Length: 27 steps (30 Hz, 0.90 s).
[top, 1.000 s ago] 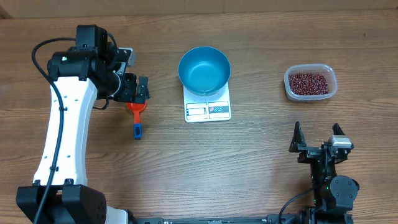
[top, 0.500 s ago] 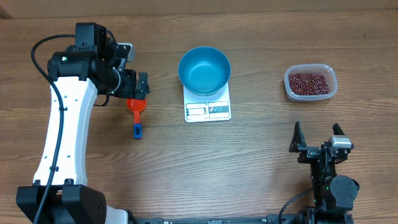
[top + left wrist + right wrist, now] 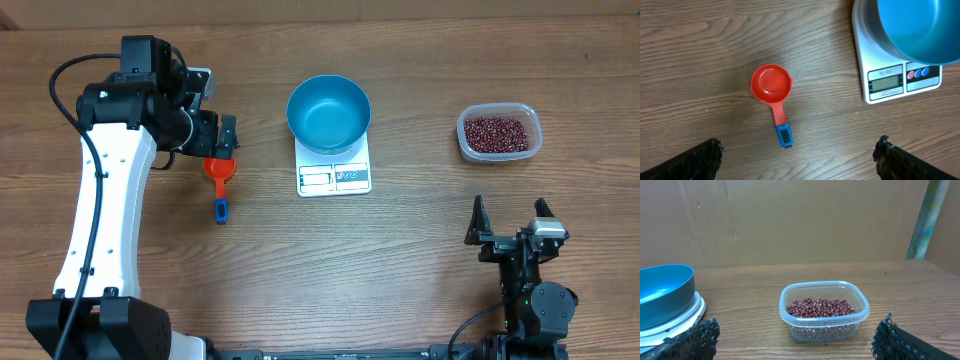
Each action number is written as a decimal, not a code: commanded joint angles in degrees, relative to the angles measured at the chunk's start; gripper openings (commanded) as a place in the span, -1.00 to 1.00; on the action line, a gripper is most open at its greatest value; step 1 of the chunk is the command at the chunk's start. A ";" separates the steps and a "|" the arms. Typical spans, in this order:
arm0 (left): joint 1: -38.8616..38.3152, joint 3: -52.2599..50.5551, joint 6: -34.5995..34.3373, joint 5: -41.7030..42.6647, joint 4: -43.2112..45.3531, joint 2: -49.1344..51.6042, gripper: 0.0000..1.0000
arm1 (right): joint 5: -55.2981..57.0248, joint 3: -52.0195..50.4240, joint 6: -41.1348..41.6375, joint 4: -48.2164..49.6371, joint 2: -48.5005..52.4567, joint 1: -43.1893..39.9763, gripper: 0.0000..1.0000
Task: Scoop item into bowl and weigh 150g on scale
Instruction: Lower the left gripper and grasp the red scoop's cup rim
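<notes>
Wood-grain table [image 3: 400, 280], cardboard wall [image 3: 790, 220] behind; I saw the scale [image 3: 334, 177] at 12 o'clock, left gripper [image 3: 799, 147] and right gripper [image 3: 510, 225] spread.

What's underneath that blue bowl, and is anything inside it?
The blue bowl sits on a white scale; only its display edge shows, the rest is covered. Inside, it looks empty.

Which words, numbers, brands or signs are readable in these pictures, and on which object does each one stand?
No text can be read in any view.
Display window of the scale: shows no digits that I can make out.
Button panel: one red and two blue round buttons; any marks on them are too small to read.
Blue bowl, red scoop, clear tub: no label visible.
</notes>
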 commanded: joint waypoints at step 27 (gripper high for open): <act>0.20 -5.77 0.81 -6.08 3.32 4.57 0.99 | 0.33 -0.59 -0.07 0.33 -0.57 0.33 1.00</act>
